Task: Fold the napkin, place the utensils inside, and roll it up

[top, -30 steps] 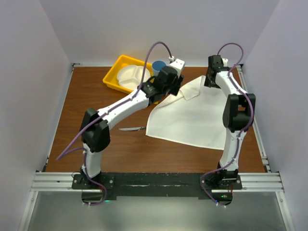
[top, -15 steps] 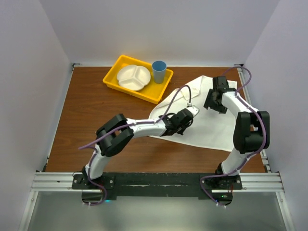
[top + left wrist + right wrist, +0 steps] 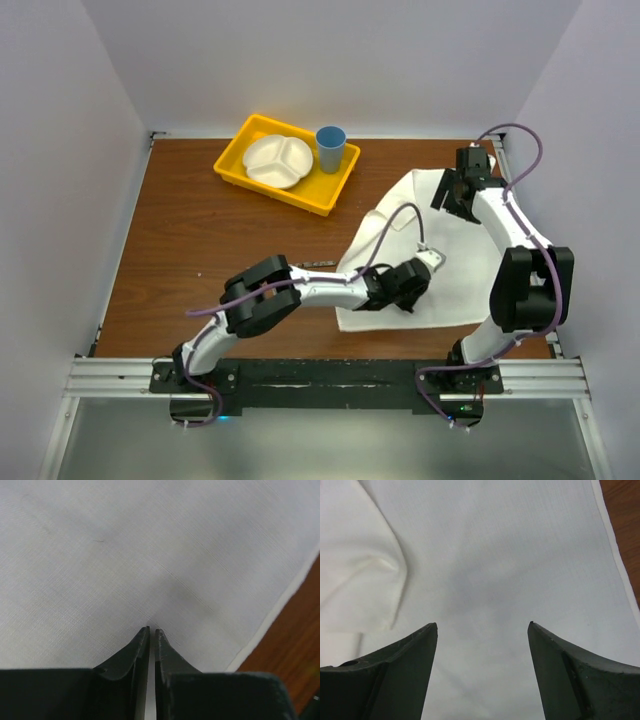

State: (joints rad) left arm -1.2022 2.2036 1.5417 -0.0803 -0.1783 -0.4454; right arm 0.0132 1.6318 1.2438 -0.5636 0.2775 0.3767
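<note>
On worktop (image 3: 200, 230): open wood left and centre. napkin (image 3: 455, 250) fills the right half, hem near the front edge. left gripper (image 3: 152, 629) jaws pinching cloth there; right gripper (image 3: 482, 624) jaws spread over the far corner. knife (image 3: 318, 263) just beside the napkin's left edge.

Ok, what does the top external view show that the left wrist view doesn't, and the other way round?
Only the top external view shows the yellow plastic tray holding a white divided plate and a blue cup, a slim table knife just left of the white cloth napkin, and the right gripper above the napkin's far corner. Only the left wrist view shows that the left gripper is shut and pinching the cloth. Both show the napkin and the brown wooden table.
</note>
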